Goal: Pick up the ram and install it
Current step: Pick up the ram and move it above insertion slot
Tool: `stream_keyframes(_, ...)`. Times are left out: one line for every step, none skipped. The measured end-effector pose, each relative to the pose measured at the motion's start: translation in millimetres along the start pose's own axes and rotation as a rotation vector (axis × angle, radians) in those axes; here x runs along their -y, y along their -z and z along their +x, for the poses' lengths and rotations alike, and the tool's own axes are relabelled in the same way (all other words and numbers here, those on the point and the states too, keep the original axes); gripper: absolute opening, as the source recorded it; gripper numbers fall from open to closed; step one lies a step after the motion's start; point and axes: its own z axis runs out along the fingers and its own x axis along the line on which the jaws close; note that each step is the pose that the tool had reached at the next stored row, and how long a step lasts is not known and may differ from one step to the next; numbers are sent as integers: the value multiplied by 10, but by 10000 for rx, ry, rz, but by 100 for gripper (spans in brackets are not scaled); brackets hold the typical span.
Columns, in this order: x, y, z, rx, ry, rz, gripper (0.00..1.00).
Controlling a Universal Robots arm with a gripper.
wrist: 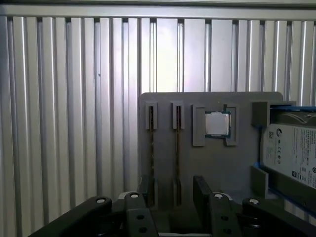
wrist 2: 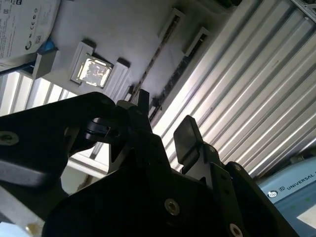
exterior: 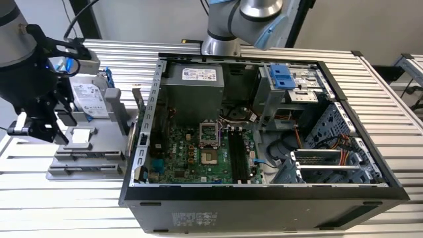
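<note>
The ram shows as a thin dark stick (wrist: 177, 143) standing on edge in a slot of the grey fixture (wrist: 212, 168). A second like stick (wrist: 151, 143) stands in the neighbouring slot. In the second wrist view both sticks (wrist 2: 157, 52) (wrist 2: 178, 69) run across the fixture. My gripper (wrist: 173, 190) hovers above the fixture's near end, open, nothing between its fingers (wrist: 202, 190). The stick at the middle lines up with the gap between them. In the exterior view the gripper (exterior: 36, 130) hangs at the left, over the fixture (exterior: 86, 148).
A silver processor chip (wrist: 217, 123) and a hard drive (wrist: 291, 148) in a blue frame also sit on the fixture. The open computer case (exterior: 264, 193) lies at the exterior view's right, its motherboard memory slots (exterior: 241, 153) exposed. A ribbed metal table (wrist: 69, 98) surrounds everything.
</note>
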Motion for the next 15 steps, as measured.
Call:
stream_keyframes(1, -18, 1, 0, 0, -1, 100)
stream_keyframes(3, -36, 1, 0, 0, -1, 100)
stream_keyframes(5, -54, 2, 0, 0, -1, 100)
stream_keyframes(7, -72, 2, 1, 1, -1, 100)
stream_keyframes(9, -91, 3, 1, 1, 0, 100)
stream_keyframes(11, -108, 4, 0, 0, -1, 100)
stream_keyframes(14, -126, 7, 0, 0, -1, 100)
stream_keyframes(17, -141, 12, 1, 1, -1, 100)
stream_keyframes(20, -158, 17, 1, 1, -1, 100)
stream_keyframes(22, -173, 20, 2, 1, -1, 100)
stream_keyframes(24, -191, 22, 1, 0, -2, 100)
stream_keyframes(27, -209, 25, 1, 1, -2, 100)
stream_keyframes(28, -228, 27, 2, 0, -1, 100)
stream_keyframes(30, -244, 30, 2, 0, 0, 100)
stream_keyframes(32, -260, 34, 2, 1, -1, 100)
